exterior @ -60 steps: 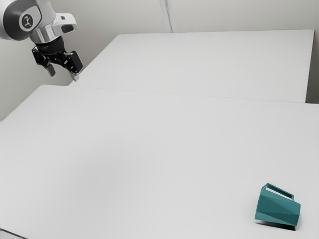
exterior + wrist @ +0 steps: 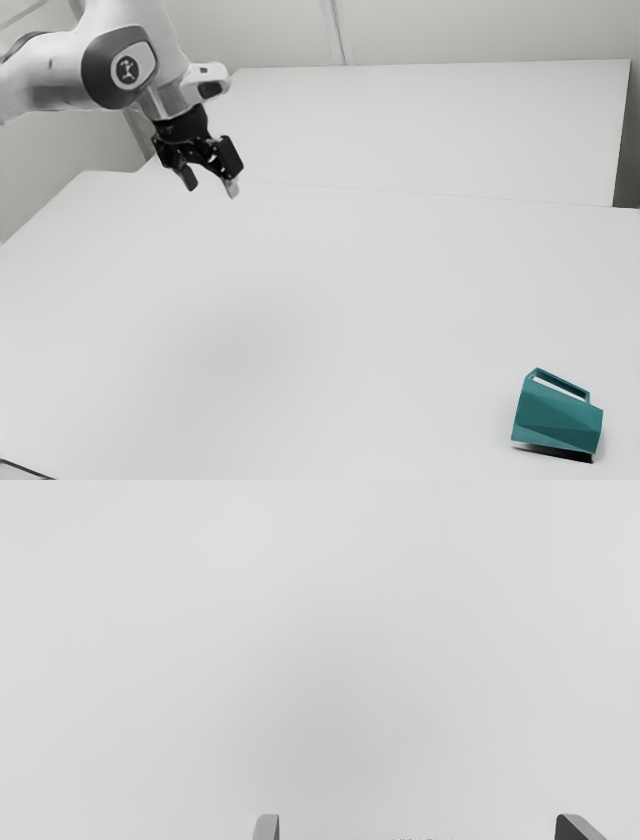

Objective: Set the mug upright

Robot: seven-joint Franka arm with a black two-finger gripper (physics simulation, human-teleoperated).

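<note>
High above the table, toward the exterior view's upper left, hangs my gripper (image 2: 211, 188), open and holding nothing. The teal mug (image 2: 556, 418) lies on its side near the exterior view's lower right, its handle turned upward. A wide distance separates it from my gripper. In the wrist view my gripper (image 2: 417, 827) has its two fingertips far apart, with plain white tabletop beyond them.
The white table (image 2: 330, 300) spreads beneath the arm. Behind it a second white surface (image 2: 430, 130) reaches toward the wall. A thin dark line crosses the exterior view's lower left corner.
My arm and gripper have moved toward the exterior view's right and slightly lower in that view. The mug has stayed where it was.
</note>
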